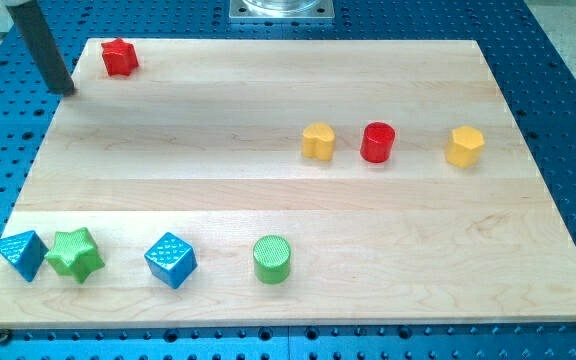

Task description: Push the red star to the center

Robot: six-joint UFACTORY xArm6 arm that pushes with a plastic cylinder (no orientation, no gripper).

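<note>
The red star [119, 57] lies near the board's top left corner. My tip [66, 91] is at the board's left edge, to the left of and slightly below the red star, a short gap apart from it. The rod rises from the tip toward the view's top left. The middle of the wooden board [268, 120] is far to the right and below the star.
A yellow heart [318, 141], a red cylinder [377, 142] and a yellow hexagon [464, 146] stand in a row at the right. A blue triangle [22, 254], a green star [75, 254], a blue cube [171, 260] and a green cylinder [272, 259] line the bottom.
</note>
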